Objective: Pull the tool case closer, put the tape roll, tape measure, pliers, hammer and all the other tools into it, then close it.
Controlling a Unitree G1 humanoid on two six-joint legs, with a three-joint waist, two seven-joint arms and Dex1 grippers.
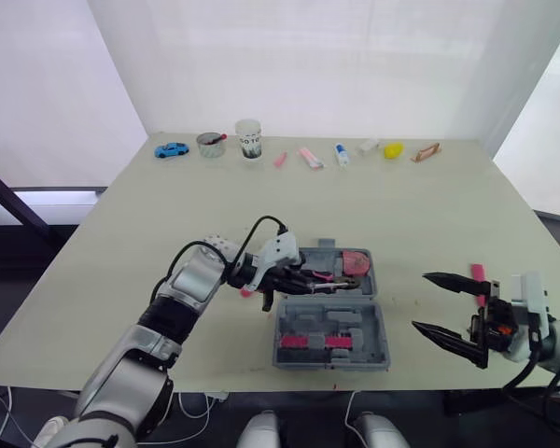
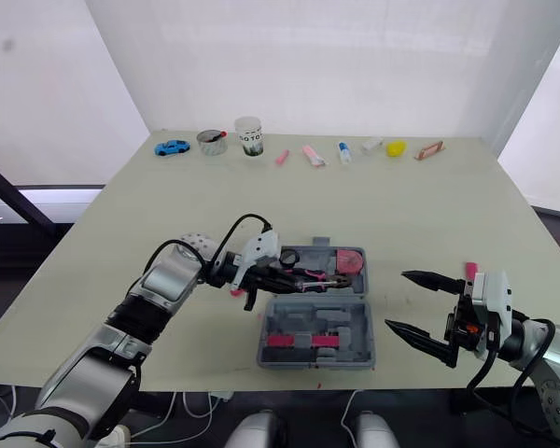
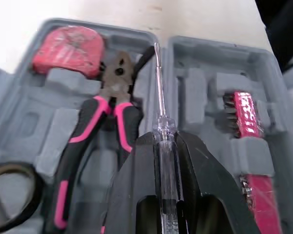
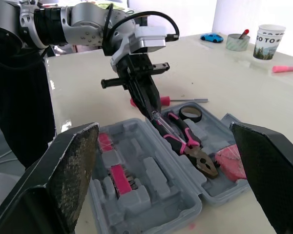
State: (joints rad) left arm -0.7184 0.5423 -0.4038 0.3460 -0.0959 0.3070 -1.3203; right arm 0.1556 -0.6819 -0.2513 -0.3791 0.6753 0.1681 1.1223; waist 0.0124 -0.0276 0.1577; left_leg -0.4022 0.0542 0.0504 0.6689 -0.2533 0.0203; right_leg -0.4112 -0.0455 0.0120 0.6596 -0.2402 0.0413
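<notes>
A pale cream table stands among white curtains. Along its 12 o'clock edge runs a row: a blue toy car, a tin, a paper cup printed "GO TO", then small pink, white and yellow things too small to name. At 9 o'clock of the case, the left gripper pinches a clear-handled screwdriver. The grey case lies open at the table's 6 o'clock edge. The tape roll, pliers and red tape measure sit in its far half, and a pink bit holder in the near half. At 3 o'clock of the case the right gripper hovers, spread wide and empty.
</notes>
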